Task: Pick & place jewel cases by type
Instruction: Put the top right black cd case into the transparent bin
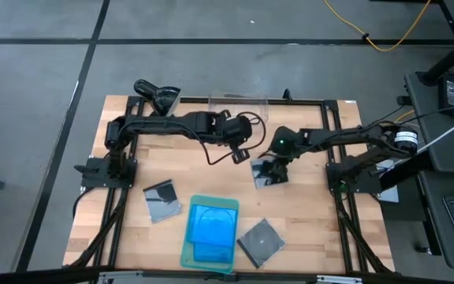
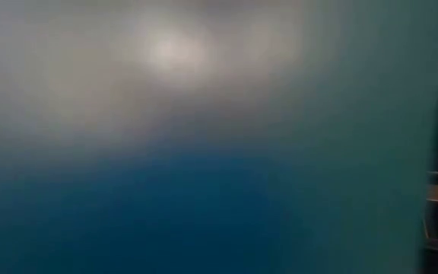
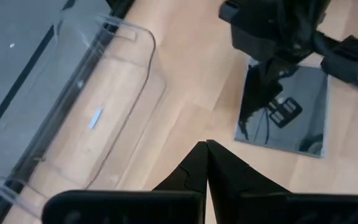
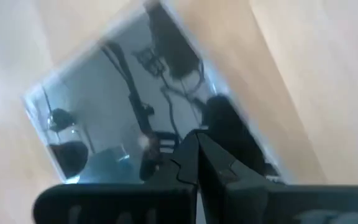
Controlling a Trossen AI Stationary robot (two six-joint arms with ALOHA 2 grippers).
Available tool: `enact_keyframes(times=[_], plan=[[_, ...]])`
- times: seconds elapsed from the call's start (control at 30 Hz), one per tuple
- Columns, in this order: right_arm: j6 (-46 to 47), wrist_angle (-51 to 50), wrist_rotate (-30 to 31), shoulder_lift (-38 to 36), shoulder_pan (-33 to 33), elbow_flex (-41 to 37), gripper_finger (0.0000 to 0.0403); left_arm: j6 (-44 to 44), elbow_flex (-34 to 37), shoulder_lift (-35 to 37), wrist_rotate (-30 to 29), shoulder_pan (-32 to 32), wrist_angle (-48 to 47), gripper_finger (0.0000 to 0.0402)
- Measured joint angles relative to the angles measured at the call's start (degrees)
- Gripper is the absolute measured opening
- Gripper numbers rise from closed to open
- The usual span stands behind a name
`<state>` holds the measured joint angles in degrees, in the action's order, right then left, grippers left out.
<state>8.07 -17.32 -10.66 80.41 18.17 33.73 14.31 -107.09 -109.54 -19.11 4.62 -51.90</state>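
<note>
Jewel cases are partly sorted: blue ones (image 1: 211, 227) stacked on the green tray (image 1: 186, 251), dark ones loose on the table (image 1: 306, 229). Right gripper (image 1: 270, 168), jaws clenched, hovers over one (image 1: 265, 175); left gripper (image 1: 241, 151), jaws clenched and empty, waits beside the clear bin (image 1: 239, 105).

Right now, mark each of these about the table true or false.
1. Blue jewel cases lie on the pale green tray. True.
2. The right gripper hangs above a blue case. False: it is over a dark case.
3. The left gripper has its fingers together. True.
4. The clear bin holds three cases. False: no case shows in it.
5. A dark case lies left of the tray. True.
</note>
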Motion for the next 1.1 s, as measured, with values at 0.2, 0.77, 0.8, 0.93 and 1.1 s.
enact_keyframes(times=[0.2, 0.77, 0.8, 0.93, 1.1], plan=[[-1.34, 0.72, 0.55, -0.12, -3.43, 7.88, 0.0005, 2.00, 0.00, 0.33, -0.77, -1.51, -0.28, 0.0003], [-3.95, -26.49, 10.00, -15.67, -6.07, 8.69, 0.0008, 21.94, 6.99, 0.33, -1.72, -6.05, 7.52, 0.0003], [-3.81, -26.50, 10.73, -17.37, -6.07, 7.34, 0.0009, 24.26, 8.05, 0.33, -1.20, -6.30, 9.77, 0.0003], [-4.49, -24.43, 11.24, -21.19, -6.06, 5.72, 0.0006, 33.25, 10.10, 0.20, 0.63, -6.67, 15.97, 0.0004], [-5.09, -24.59, 11.19, -21.07, -6.05, 5.68, 0.0005, 40.27, 13.95, -0.22, 6.38, -6.23, 26.49, 0.0004]])
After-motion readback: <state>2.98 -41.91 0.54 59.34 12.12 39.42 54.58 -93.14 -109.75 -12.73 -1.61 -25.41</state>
